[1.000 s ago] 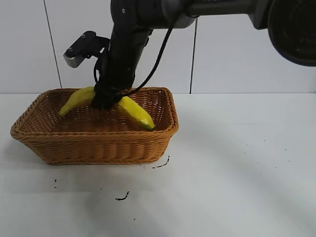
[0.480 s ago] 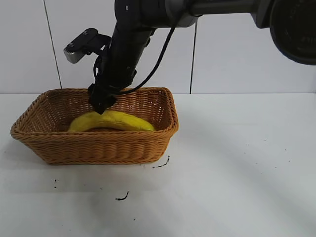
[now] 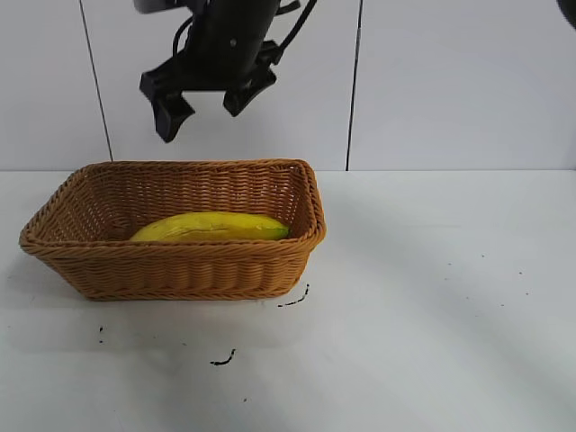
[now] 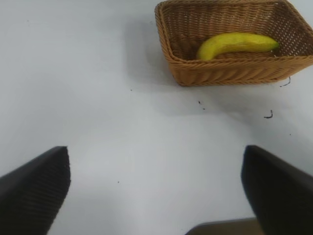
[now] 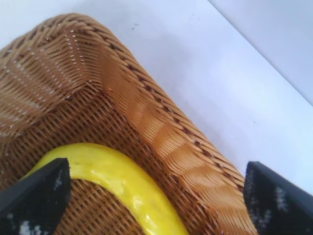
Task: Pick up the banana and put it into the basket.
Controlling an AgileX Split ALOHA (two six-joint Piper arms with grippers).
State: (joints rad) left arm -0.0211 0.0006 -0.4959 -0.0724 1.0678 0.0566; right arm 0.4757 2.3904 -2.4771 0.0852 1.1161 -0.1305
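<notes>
White desk point(image 3: 432, 297) carries the tan-orange woven wicker basket point(image 3: 180, 265) at 9 o'clock; the curved yellow banana point(image 3: 211, 226) lies inside. Right claw point(image 3: 200, 94) hangs above, fingers apart, empty. Left claw point(image 4: 156, 188) is spread, well apart. Placement appears complete.

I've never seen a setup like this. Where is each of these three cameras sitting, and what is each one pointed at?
Exterior view: sits outside the rig, raised above the table, looking down at a slant at the basket with the banana inside; the right gripper hangs open above.
Left wrist view: rides the left arm, looking across the table toward the far-off basket; its own two fingers frame the shot.
Right wrist view: rides the right arm, looking down into the basket; its fingers show.
All three share the banana in the basket.
</notes>
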